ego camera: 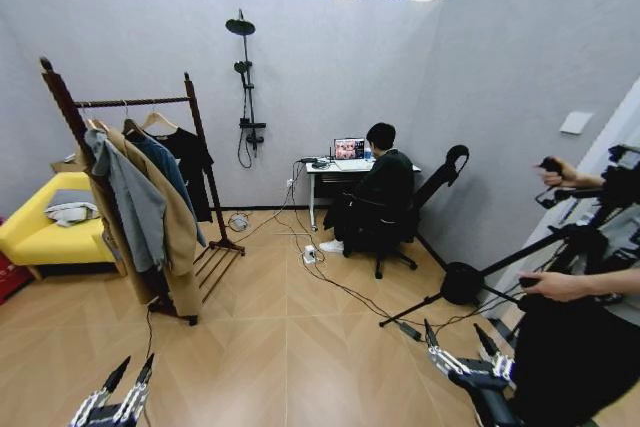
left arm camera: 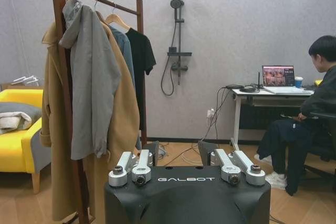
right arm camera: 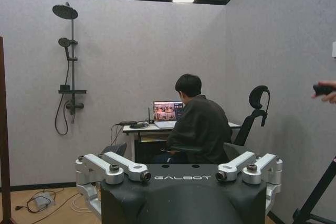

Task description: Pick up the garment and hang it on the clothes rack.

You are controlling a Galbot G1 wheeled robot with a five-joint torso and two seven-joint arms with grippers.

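Garment (ego camera: 190, 162) already hangs on the clothes rack (ego camera: 135, 102), far end of the bar. Left gripper (ego camera: 128, 380) and right gripper (ego camera: 460, 342) fingers spread open, empty, low over the floor. Task looks done.

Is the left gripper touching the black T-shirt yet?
Apart. In the head view the left gripper sits low, open floor between it and the black T-shirt hanging on the clothes rack.
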